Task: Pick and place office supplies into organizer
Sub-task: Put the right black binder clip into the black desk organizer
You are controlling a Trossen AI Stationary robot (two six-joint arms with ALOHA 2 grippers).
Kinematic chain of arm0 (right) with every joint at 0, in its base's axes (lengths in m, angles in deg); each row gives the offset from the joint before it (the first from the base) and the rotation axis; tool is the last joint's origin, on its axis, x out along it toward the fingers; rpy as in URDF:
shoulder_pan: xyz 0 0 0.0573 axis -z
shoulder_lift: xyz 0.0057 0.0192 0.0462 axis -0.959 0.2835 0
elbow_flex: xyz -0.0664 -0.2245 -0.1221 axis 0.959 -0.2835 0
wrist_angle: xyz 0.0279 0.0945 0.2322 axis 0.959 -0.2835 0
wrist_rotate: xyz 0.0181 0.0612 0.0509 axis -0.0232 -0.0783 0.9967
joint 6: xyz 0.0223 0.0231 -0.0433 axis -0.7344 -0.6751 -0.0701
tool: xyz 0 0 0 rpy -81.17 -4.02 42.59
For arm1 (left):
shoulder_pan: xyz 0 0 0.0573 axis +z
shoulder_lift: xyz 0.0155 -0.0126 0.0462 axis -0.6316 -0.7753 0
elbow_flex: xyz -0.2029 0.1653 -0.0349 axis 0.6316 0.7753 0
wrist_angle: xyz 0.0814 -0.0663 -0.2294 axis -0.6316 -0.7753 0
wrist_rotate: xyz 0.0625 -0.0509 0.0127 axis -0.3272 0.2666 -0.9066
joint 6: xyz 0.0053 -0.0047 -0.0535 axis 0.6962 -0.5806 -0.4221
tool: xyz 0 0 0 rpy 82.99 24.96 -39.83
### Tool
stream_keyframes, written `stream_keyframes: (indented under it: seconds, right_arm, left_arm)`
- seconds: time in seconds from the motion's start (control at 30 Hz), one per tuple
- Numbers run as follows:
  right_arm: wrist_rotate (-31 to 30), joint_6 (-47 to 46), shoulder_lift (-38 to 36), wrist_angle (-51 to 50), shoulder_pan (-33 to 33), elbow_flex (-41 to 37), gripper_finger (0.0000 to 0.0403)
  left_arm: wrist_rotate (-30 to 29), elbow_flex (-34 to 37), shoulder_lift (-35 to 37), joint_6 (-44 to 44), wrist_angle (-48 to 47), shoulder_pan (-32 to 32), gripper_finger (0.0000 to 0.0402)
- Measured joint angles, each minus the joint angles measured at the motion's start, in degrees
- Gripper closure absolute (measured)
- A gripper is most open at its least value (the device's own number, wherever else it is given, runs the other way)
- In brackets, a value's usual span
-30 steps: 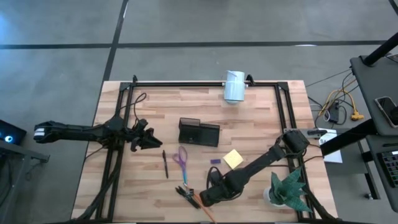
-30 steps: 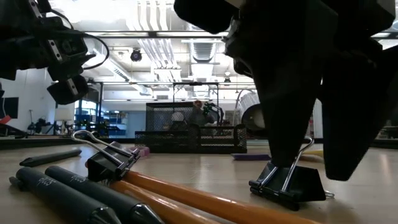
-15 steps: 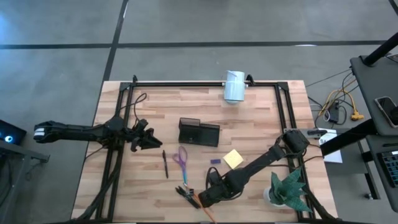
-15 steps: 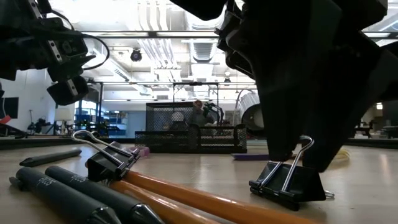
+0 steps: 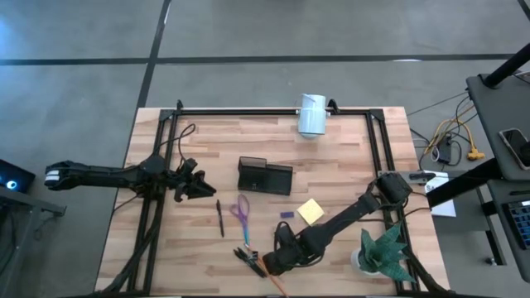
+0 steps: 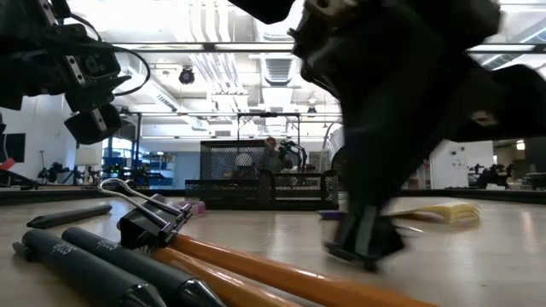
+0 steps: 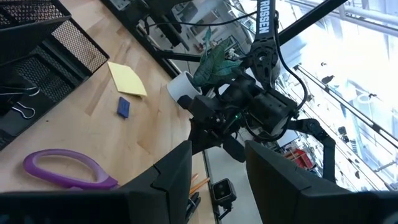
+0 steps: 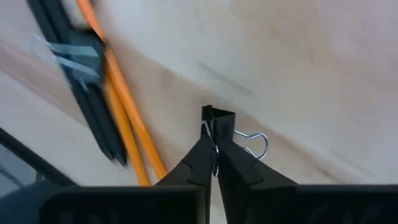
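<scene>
High view: the right arm is seen stretched diagonally from its base near the right edge of the worktop towards the front edge, its wrist bent down so that the right gripper is lowered onto the wood close to that edge. In the right wrist view the two fingers are pressed together on a small black binder clip, one wire handle of which is seen sticking out beside the fingertips. In the low view the clip is held at the worktop surface under the dark fingers; whether it is lifted clear cannot be told.

Just beside this gripper, by the front edge, two orange pencils and black pens are laid together, with a second binder clip resting on them. A yellow sticky-note pad lies between the right arm and the organizer, which is placed near the middle of the worktop. A small purple bit is seen just beside the pad. Purple-handled scissors and a single black pen lie in front of the organizer.

The left arm is held low and level across the left edge, and the left gripper is stopped well apart from the organizer on its left side, its fingers spread with nothing between them.

A green plant is seen at the front right corner, and a white cylinder at the back edge.
</scene>
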Motion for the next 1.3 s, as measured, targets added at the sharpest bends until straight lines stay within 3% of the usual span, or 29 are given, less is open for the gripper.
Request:
stream_keyframes:
  seconds: [0.2,0.37,0.63,0.9,1.17,1.3]
  right_arm:
    - [-11.7,8.1,0.0,-3.3,3.0,6.1,0.0395]
    - [-16.0,17.9,0.0,-5.3,9.6,9.9,0.0395]
    - [-15.9,27.6,0.0,-4.5,20.2,10.3,0.0395]
    - [-15.5,30.6,0.0,-1.4,24.2,10.7,0.0395]
    - [-11.6,30.4,0.2,4.4,27.4,8.7,0.0394]
    - [-5.6,29.8,1.7,5.8,28.7,8.7,0.0394]
  left_arm:
    - [0.0,0.0,0.0,0.4,0.0,0.0,0.0269]
    - [0.0,0.0,0.0,0.5,0.0,0.0,0.0269]
    - [0.0,0.0,0.0,0.5,0.0,0.0,0.0269]
    - [0.0,0.0,0.0,0.5,0.0,0.0,0.0269]
    - [0.0,0.0,-0.1,3.2,0.0,0.0,0.0269]
    - [0.0,0.0,-0.1,3.4,-0.1,0.0,0.0269]
